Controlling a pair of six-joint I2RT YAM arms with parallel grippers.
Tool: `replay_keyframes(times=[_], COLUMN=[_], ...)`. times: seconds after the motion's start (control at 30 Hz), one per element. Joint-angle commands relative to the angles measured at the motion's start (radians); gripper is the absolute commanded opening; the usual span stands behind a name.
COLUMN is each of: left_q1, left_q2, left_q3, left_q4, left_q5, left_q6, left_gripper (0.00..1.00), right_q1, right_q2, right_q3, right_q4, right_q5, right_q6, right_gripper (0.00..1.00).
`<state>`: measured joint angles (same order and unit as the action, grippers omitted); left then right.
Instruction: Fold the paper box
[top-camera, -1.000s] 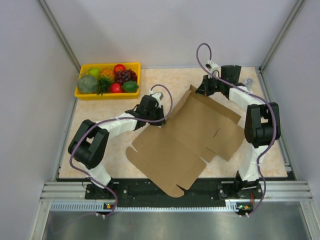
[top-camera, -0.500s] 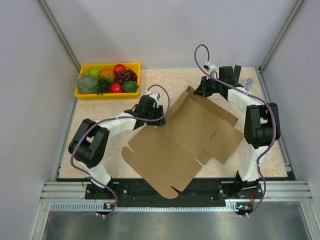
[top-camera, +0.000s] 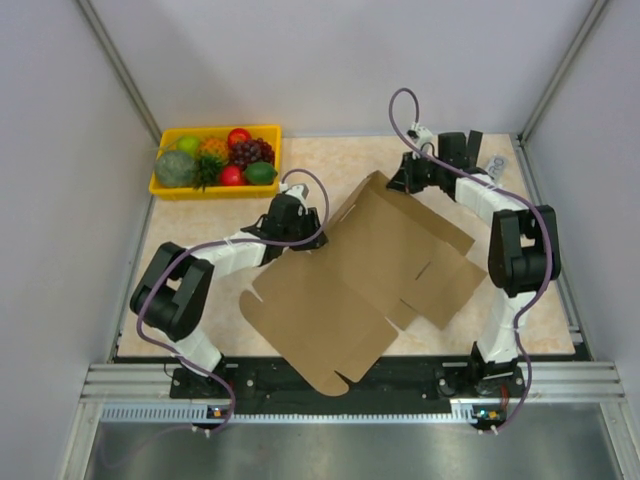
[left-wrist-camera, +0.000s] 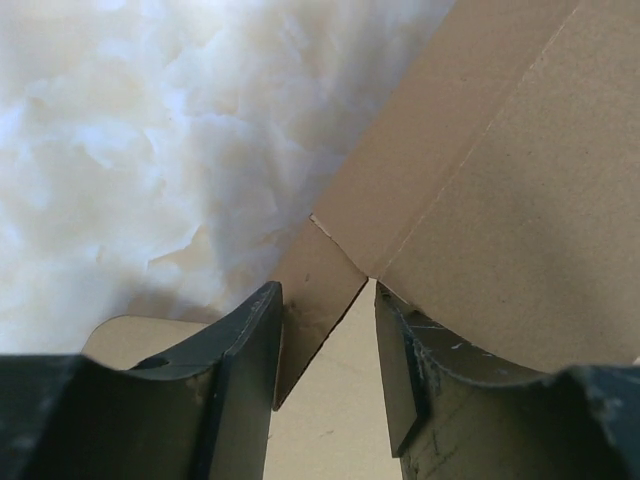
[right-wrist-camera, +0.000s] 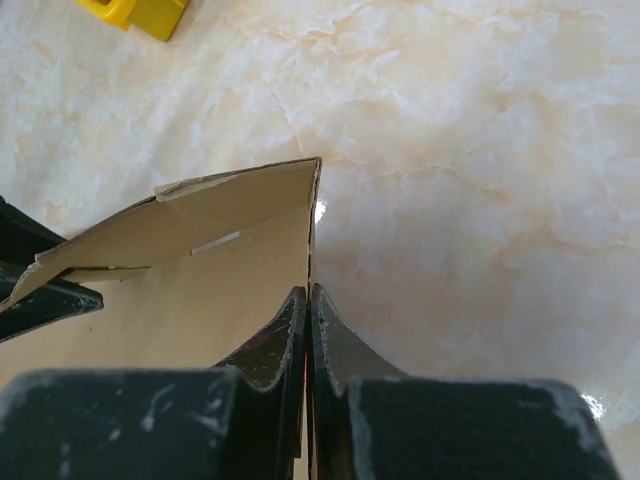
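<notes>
In the top view the paper box lies mostly flat across the middle of the table, with its far-left panel tipped up between the arms. As we judge it, the sheet could slide or swing toward the near edge if one arm pulls while the other has no hold. The right gripper sits at the raised far corner and the left gripper at the sheet's left edge, the right one well apart from the yellow fruit tray and the left one close to it. In the left wrist view the left gripper has its jaws apart, with a small corner flap of the paper box between the fingers, unclamped. If they close off the crease, we think the flap could buckle or slip out. In the right wrist view the right gripper is pinched closed on the upright edge of the paper box. So thin a bite may tear or slide free under a hard pull.
</notes>
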<state>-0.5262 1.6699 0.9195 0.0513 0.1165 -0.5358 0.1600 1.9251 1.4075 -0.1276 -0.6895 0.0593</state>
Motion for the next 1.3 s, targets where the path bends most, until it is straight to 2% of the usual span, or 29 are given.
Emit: replay_keyframes(times=[0.0, 0.07, 0.23, 0.27, 0.3, 0.37, 0.53, 0.63, 0.77, 0.97, 1.13, 1.27], left_q1=[0.028, 0.029, 0.034, 0.034, 0.034, 0.037, 0.052, 0.054, 0.054, 0.054, 0.055, 0.057], left_q2=[-0.015, -0.016, 0.005, 0.004, -0.001, -0.009, -0.021, -0.012, -0.004, 0.008, 0.002, -0.022], left_q3=[-0.028, -0.034, -0.005, -0.014, -0.022, -0.047, -0.094, -0.11, -0.156, -0.157, -0.16, -0.174], left_q4=[0.217, 0.24, 0.193, 0.203, 0.214, 0.232, 0.301, 0.358, 0.467, 0.452, 0.415, 0.39], left_q5=[0.052, 0.042, -0.017, -0.037, -0.05, -0.073, -0.089, -0.026, 0.041, 0.032, 0.008, -0.012], left_q6=[-0.121, -0.156, -0.228, -0.242, -0.269, -0.295, -0.377, -0.375, -0.398, -0.397, -0.366, -0.34], left_gripper=[0.5, 0.51, 0.39, 0.39, 0.46, 0.5, 0.43, 0.46, 0.49, 0.5, 0.57, 0.57], right_q1=[0.018, 0.016, 0.024, 0.026, 0.029, 0.03, 0.035, 0.053, 0.09, 0.18, 0.248, 0.276], right_q2=[0.011, 0.011, 0.008, 0.006, 0.008, 0.008, 0.0, -0.023, -0.067, -0.175, -0.231, -0.258], right_q3=[0.025, 0.022, 0.015, 0.015, 0.015, 0.011, -0.007, -0.018, -0.039, -0.123, -0.162, -0.186], right_q4=[0.008, 0.008, 0.014, 0.014, 0.013, 0.013, 0.013, 0.0, -0.032, -0.023, -0.023, -0.018], right_q5=[-0.076, -0.077, -0.087, -0.088, -0.088, -0.09, -0.078, -0.047, 0.063, 0.275, 0.399, 0.464], right_q6=[0.027, 0.027, 0.024, 0.022, 0.019, 0.02, 0.016, -0.016, -0.055, -0.128, -0.164, -0.173], right_gripper=[0.0, 0.0, 0.0, 0.0, 0.0, 0.0, 0.0, 0.0, 0.0, 0.0, 0.0, 0.0])
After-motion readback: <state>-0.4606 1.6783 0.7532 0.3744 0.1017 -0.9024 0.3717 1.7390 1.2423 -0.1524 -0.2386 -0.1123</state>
